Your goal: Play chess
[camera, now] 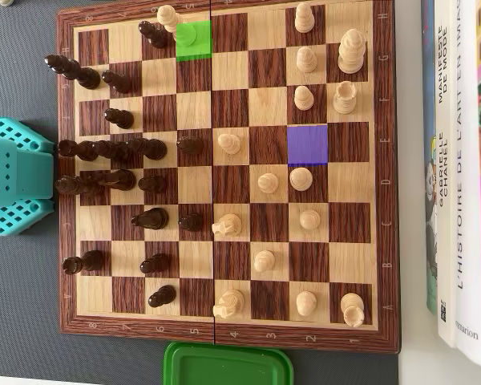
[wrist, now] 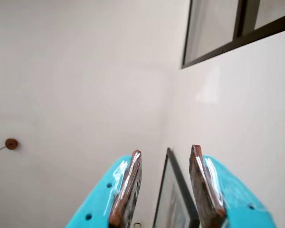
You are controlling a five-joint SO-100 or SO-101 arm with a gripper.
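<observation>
In the wrist view the claw [wrist: 164, 156] stands apart and empty, aimed at the wall; the chessboard [camera: 224, 327] lies crowded overhead, so descending risks toppling neighbouring pieces.

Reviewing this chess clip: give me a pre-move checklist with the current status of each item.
1. Gripper open and empty: ok; in the wrist view the jaws stand apart with nothing between them.
2. Wrist camera sees the board: not ok; it faces a wall and a window frame.
3. Green-highlighted square holds a piece: ok; a light piece stands on it.
4. Purple-highlighted square is free: ok; no piece stands on it.
5. Arm clear of the chessboard: ok; only the teal arm base shows, left of the board in the overhead view.
6. Which side moves next: cannot tell.
</observation>
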